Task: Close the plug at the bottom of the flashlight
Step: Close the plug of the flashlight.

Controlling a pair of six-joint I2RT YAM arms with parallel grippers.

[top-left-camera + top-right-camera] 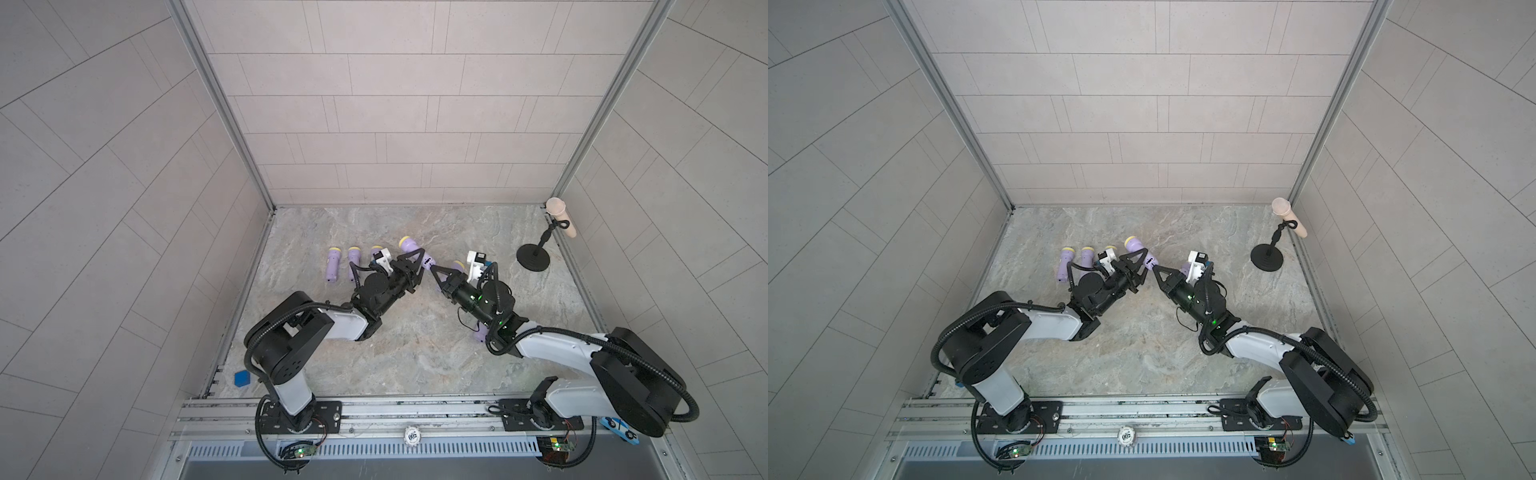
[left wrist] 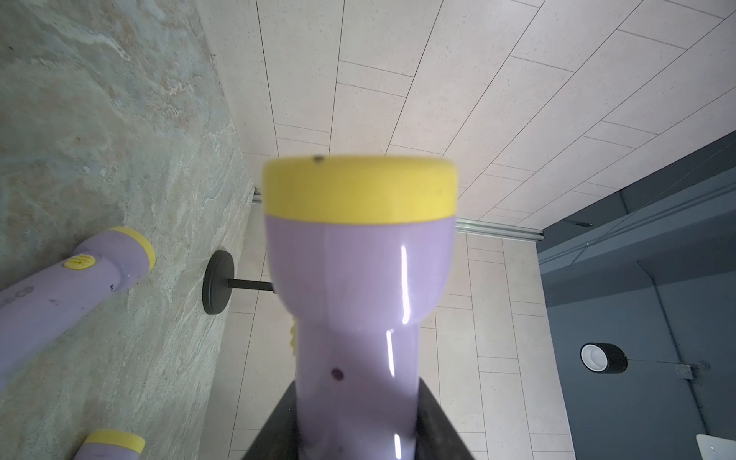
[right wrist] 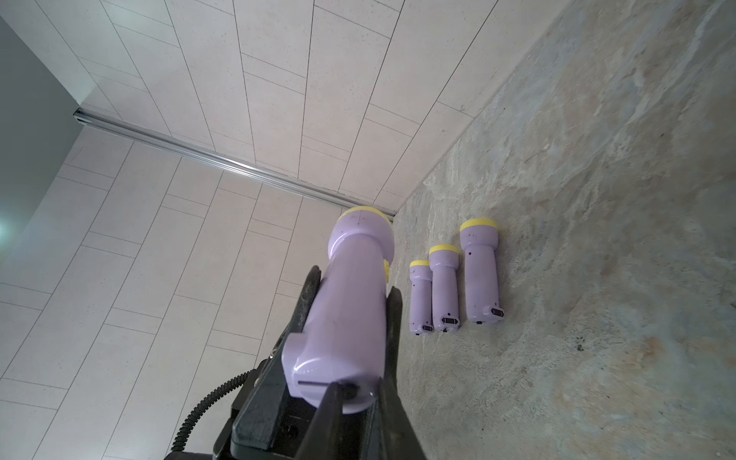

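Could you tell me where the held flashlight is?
In both top views, the flashlight is held in the left gripper, right of the row of three flashlights, its bottom at the right gripper.

A glossy lilac plastic flashlight (image 3: 350, 302) with a yellow head ring is held aloft, clamped at mid-body between the left gripper's (image 1: 419, 262) jaws, head pointed away from it. Its rounded base end (image 3: 318, 370) is met by the right gripper's (image 1: 432, 269) closed tips; the plug's seating cannot be told.
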